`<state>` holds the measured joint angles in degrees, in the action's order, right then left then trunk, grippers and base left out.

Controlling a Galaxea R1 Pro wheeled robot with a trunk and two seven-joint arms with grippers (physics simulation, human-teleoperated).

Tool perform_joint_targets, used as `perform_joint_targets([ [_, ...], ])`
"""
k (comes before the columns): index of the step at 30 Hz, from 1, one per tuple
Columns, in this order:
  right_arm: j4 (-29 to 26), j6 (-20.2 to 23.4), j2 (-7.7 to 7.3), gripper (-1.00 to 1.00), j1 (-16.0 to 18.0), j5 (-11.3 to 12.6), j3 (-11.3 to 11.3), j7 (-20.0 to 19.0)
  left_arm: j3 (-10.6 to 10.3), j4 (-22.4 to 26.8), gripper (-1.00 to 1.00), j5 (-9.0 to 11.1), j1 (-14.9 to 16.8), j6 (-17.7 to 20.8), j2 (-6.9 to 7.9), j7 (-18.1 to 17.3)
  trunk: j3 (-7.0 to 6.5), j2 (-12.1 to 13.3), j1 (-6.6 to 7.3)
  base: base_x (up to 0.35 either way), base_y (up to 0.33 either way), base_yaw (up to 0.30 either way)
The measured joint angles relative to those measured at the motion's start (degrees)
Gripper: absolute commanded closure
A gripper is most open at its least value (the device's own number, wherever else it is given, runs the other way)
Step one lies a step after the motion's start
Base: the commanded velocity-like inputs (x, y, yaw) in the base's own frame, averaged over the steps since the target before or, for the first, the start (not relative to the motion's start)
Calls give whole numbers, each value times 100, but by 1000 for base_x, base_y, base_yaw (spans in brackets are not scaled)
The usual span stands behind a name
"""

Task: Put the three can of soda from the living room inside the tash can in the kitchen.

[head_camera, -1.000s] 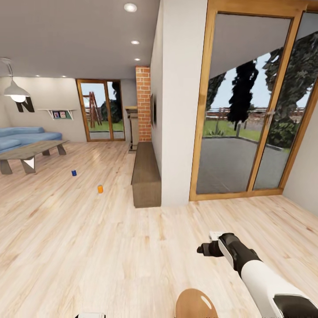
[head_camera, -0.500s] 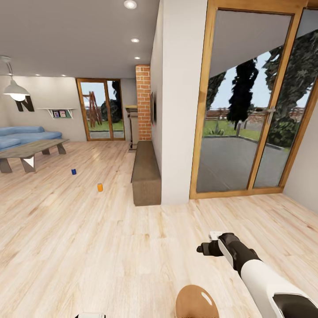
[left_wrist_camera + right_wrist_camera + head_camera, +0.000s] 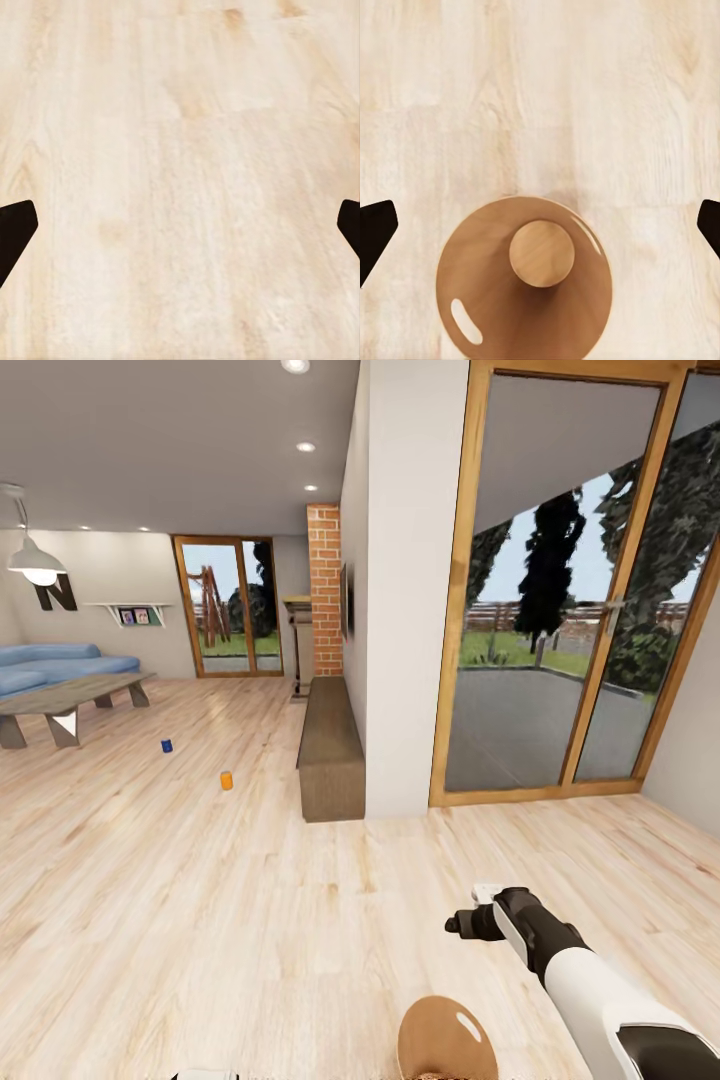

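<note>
We saw an orange can and a blue can on the living-room floor. Our right end effector, jaws spread, hung above the bin; our left end effector was likewise spread.

A pale wood-plank floor runs from the near foreground back into the living room. Standing upright on it, well apart from each other, are a small orange can and, farther back, a dark blue can. A low coffee table rests on the floor near the blue can. A long brown bench sits against the white wall. A round bin, tan-brown inside, stands on the planks close to the robot.
</note>
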<state>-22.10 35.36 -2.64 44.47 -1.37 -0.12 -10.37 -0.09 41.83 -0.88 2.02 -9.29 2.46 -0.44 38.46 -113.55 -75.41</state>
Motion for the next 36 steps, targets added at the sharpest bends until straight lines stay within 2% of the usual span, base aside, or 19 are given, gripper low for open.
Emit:
perform_joint_targets([
  [14, -4, -20, 10, -100, 0, -26, 35, 0, -3, -135, -100, 8, 0, -11, 0, -2, 251, -562, -307, 0, 0, 0],
  [36, 3, -31, -59, -100, -4, -27, 2, -6, -16, -139, -100, 5, 0, -11, 0, 0, 646, -1444, -791, 0, 0, 0],
])
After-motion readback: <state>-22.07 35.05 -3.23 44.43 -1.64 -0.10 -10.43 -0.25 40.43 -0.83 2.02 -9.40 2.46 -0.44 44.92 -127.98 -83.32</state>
